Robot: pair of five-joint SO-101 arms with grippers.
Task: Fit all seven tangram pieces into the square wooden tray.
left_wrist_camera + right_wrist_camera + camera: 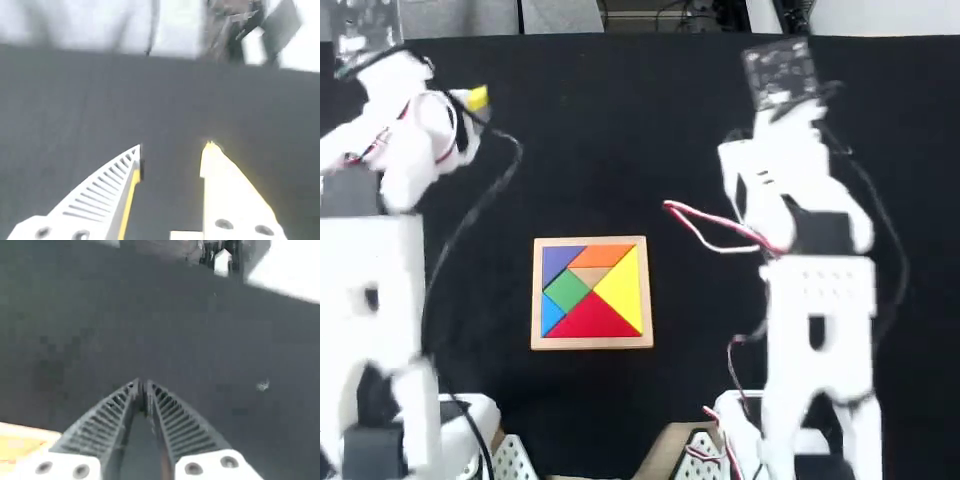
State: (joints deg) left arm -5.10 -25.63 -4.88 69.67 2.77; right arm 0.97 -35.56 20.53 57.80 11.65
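The square wooden tray [590,342] lies flat in the middle of the black table. Inside it sit several coloured tangram pieces: a red triangle [592,318], a yellow triangle [620,290], an orange parallelogram [601,256], a green square [566,290] and blue pieces along one side. My left gripper [175,147] is open over bare black table, nothing between its fingers; its yellow finger [476,98] shows at the far left, well away from the tray. My right gripper [143,384] is shut and holds nothing, with a corner of the tray [15,445] just beside it.
The two white arm bases [370,300] [818,310] stand left and right of the tray. A red and white cable [705,225] loops off the right arm. Black table surface stretches beyond the tray to a pale wall.
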